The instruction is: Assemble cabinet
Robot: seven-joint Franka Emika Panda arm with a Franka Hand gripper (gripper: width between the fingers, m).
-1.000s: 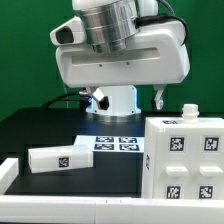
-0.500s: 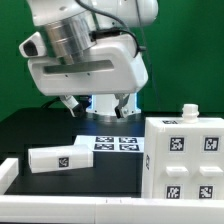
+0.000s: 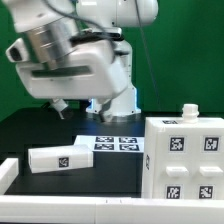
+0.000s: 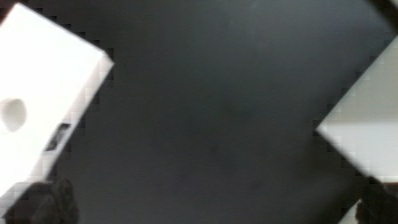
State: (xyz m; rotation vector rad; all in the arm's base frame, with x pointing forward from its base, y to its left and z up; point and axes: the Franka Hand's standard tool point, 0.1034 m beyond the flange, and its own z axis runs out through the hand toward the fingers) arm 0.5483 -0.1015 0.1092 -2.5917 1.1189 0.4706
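Note:
The white cabinet body point(image 3: 185, 160), covered in square tags, stands at the exterior view's right with a small white knob point(image 3: 188, 110) on its top. A smaller white tagged panel point(image 3: 62, 157) lies flat on the black table toward the left. My gripper point(image 3: 75, 108) hangs above the table, behind and above that panel. It is open, its fingers spread with nothing between them. The wrist view is blurred. It shows black tabletop between a white panel with a round hole point(image 4: 45, 90) and another white piece point(image 4: 365, 130). A dark fingertip point(image 4: 32, 203) shows at the picture's corner.
The marker board point(image 3: 118, 143) lies flat on the table between the panel and the cabinet body. A low white rim point(image 3: 80, 210) runs along the table's front and left edges. The robot's white base point(image 3: 122, 100) stands behind the marker board.
The arm has swung steadily toward the exterior view's left, from above the marker board to above the small panel. The gripper stayed open. No part moved.

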